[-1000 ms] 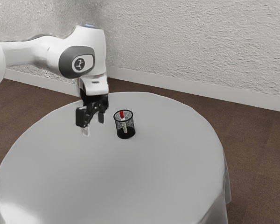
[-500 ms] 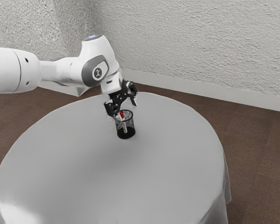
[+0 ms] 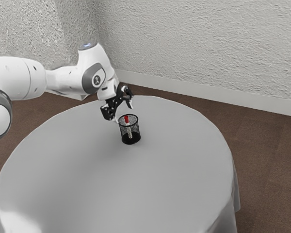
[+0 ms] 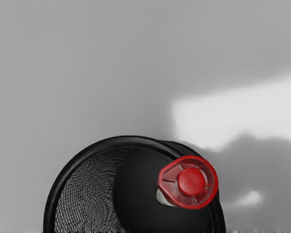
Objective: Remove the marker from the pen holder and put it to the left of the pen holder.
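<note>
We have our gripper [image 3: 124,112] released, its two fingers spread with nothing pinched between them. It hangs tilted above the bench [image 3: 106,179], toward the edge nearest the wall [image 3: 199,43]. The marker [image 3: 127,119] is in the black mesh pen holder [image 3: 131,139], red cap uppermost, its pale body slanting down inside. The holder stands upright on the bench, closer to that same edge than to the opposite one. One fingertip is near the holder's rim; we cannot tell whether they touch. Our wrist view looks down on the cap, which overlaps the rim.
</note>
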Robot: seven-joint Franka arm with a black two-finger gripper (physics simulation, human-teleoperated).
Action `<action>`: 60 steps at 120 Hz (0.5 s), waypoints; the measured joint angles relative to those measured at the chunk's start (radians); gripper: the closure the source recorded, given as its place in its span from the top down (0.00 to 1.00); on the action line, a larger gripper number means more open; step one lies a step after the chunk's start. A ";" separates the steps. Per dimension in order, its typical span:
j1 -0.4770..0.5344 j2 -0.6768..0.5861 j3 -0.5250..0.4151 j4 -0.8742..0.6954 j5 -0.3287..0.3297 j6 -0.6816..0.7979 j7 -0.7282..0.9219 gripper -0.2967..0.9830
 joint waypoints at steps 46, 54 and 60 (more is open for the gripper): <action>0.004 -0.087 0.017 -0.114 0.004 0.006 -0.004 0.74; -0.003 -0.091 0.017 -0.122 0.005 0.006 -0.017 0.73; -0.006 -0.091 0.017 -0.125 0.006 0.007 -0.028 0.73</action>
